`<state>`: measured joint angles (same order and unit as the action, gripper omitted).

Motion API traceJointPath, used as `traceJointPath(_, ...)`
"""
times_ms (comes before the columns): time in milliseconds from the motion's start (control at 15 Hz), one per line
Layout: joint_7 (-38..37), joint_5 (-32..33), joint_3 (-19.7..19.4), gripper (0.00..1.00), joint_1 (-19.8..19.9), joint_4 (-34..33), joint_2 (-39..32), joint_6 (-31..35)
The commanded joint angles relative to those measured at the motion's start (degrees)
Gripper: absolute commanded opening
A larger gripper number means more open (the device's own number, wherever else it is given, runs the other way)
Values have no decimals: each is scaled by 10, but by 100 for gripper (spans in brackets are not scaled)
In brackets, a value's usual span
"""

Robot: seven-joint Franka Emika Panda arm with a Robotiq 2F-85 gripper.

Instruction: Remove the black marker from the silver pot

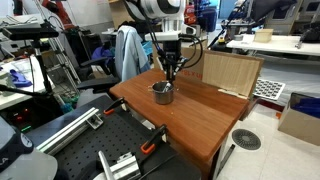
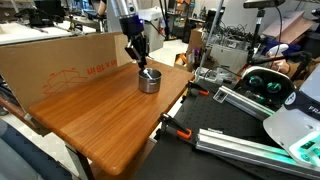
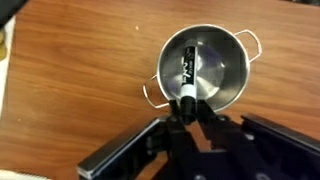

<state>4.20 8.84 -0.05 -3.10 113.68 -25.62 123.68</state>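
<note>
The silver pot (image 3: 232,45) stands on the wooden table, seen from above in the wrist view. The black marker (image 3: 189,68) lies tilted inside it, its near end with a pale band rising over the rim. My gripper (image 3: 186,112) has its two fingers closed on either side of that near end. In both exterior views the gripper (image 1: 168,72) (image 2: 141,60) hangs slightly tilted just above the pot (image 1: 162,93) (image 2: 149,82). The marker is small but can be made out there.
The pot sits near the back of the wooden table (image 1: 200,120) (image 2: 110,125). A long cardboard wall (image 2: 60,62) stands behind it. Orange clamps (image 2: 178,130) sit on the black board beside the table. Benches and equipment surround it.
</note>
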Motion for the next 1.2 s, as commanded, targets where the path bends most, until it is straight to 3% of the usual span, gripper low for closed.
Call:
traceJointPath(0,-10,17,-1,58,-2,-22,-18,-15)
traceJointPath(133,-11,22,-1,73,-2,-24,-21,-13)
traceJointPath(200,-10,23,-1,29,-2,-25,-22,-12)
traceJointPath(333,-10,26,-1,32,-2,-26,-24,-9)
traceJointPath(600,-8,30,0,1,-2,-30,-26,-12)
traceJointPath(1133,-1,17,5,5,3,-21,-7,-11)
